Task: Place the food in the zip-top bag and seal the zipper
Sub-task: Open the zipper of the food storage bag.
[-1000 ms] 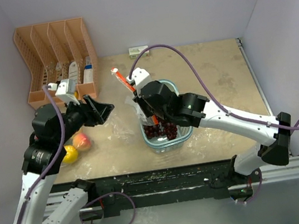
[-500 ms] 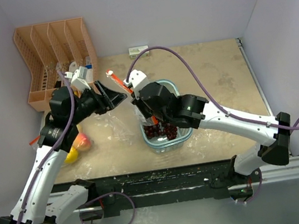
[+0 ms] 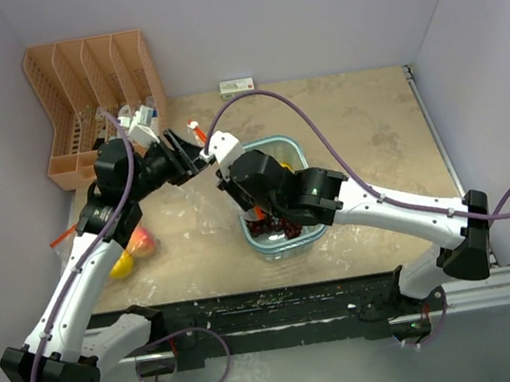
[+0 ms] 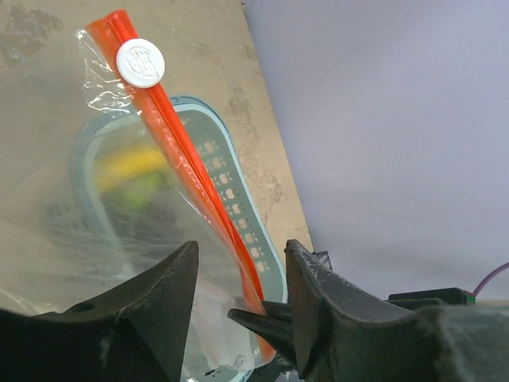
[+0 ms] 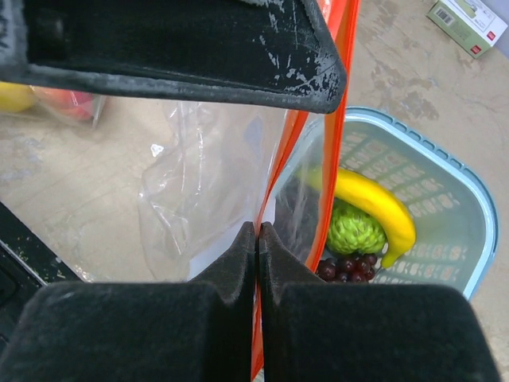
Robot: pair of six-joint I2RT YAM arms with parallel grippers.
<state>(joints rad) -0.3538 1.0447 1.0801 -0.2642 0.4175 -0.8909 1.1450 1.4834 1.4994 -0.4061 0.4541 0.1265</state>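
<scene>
Right gripper (image 5: 258, 232) was clamped fully closed on the bag (image 5: 203, 191), pinching film at the zipper (image 4: 189, 171). It held the bag upright over the left side of the basket (image 5: 445, 199).

Left gripper (image 4: 241, 251) was about half open with nothing in it. It sat just left of the basket's far-left corner, and the zipper ran up between its jaws. Couldn't tell if either pad touched the strip. The white slider (image 4: 141, 62) sat at the zipper's top end, past that same corner.

The bag looked empty. The peach (image 3: 140, 242) and yellow fruit (image 3: 120, 263) lay touching each other, well left of the basket. The grapes (image 5: 343, 267) sat inside the basket on its near side.

Likely step: the left takes the mouth edge so the bag can be spread open for loading. To do it well:
- Close on one lip of the strip only, between the slider and the right's pinch. Catching both lips would keep the mouth shut.
- Seat the strip deep in the pads, since the thin film likely slips.
- Right holds firm while the left pulls away from the basket gently, so the crinkly film doesn't tear or pop free.
</scene>
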